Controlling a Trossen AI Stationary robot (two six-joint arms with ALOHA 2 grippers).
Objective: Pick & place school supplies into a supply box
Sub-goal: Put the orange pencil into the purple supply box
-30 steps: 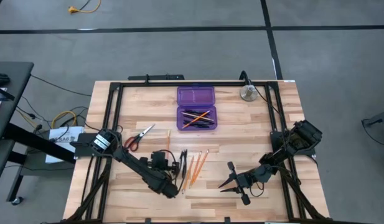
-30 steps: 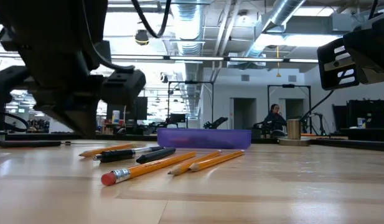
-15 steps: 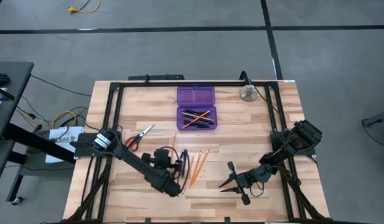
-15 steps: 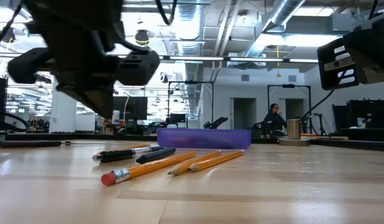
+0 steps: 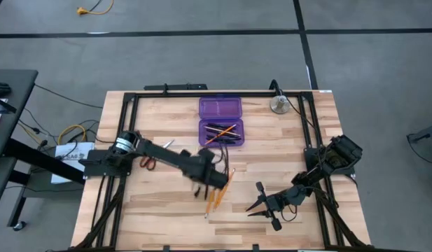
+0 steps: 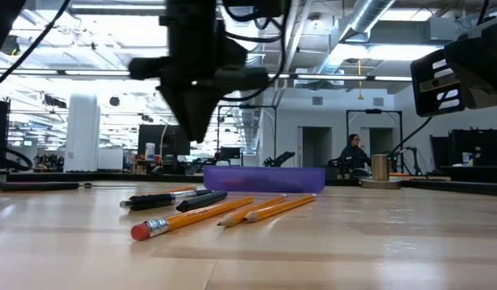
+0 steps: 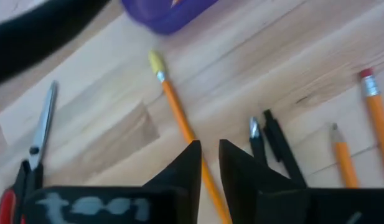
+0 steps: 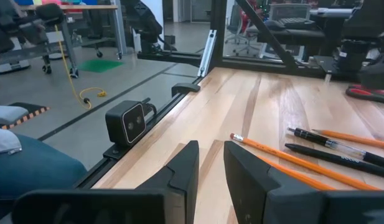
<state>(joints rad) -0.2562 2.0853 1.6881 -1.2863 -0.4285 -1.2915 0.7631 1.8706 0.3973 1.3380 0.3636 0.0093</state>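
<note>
Left claw (image 5: 217, 179) hovers above loose pencils (image 5: 217, 190), fingers slightly parted, empty; supply box (image 5: 221, 131) lies just beyond. Right claw (image 5: 253, 206), empty, narrowly parted, waits nearby.

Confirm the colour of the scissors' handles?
Red. The scissors lie on the table; the handles show best in the left wrist view, at the picture's edge.

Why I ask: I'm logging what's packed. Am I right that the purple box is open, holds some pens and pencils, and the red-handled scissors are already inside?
Not quite. The scissors lie on the table, beside the left arm, outside the open purple box, as the high view shows. Pens and pencils are inside.
</note>
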